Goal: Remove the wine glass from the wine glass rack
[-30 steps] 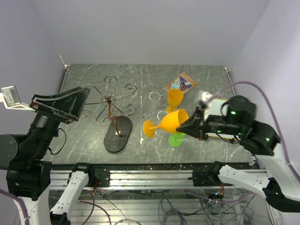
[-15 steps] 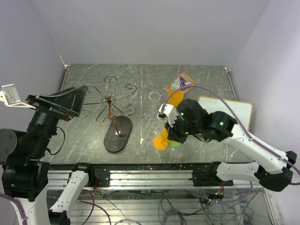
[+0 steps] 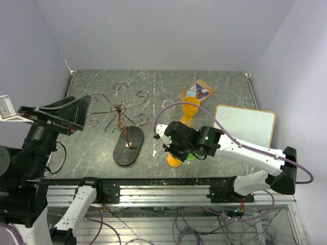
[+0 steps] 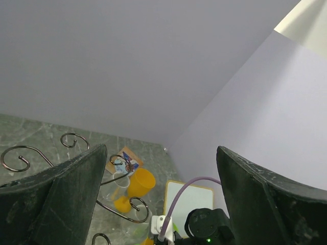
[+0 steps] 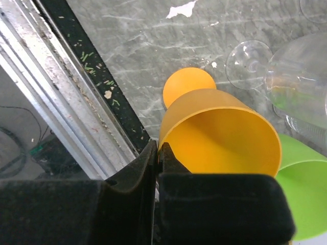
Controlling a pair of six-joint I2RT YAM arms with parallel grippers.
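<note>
The wine glass rack [image 3: 120, 113] is a copper wire stand with scroll arms on a dark oval base [image 3: 129, 146], left of centre; no glass hangs on it. Its scrolls [image 4: 121, 203] show in the left wrist view. My right gripper [image 3: 172, 149] is shut on the rim of an orange wine glass [image 5: 225, 132], jaws pinching the bowl's edge [image 5: 159, 150]. The glass's foot [image 5: 189, 84] is low over the table near the front edge; it also shows from above [image 3: 174, 161]. My left gripper [image 3: 76, 113] is open and empty [image 4: 161, 153], raised left of the rack.
A second orange glass [image 3: 190, 108], a green glass [image 3: 192, 155] and a clear glass [image 5: 301, 71] stand close to the held one. A white board [image 3: 245, 125] lies right, a printed card [image 3: 196, 92] behind. The metal front rail [image 5: 56, 102] runs just beside the held glass.
My right arm has swung the orange glass left and down towards the table's front edge, turning it from sideways to foot-down. My left arm has shifted slightly left.
</note>
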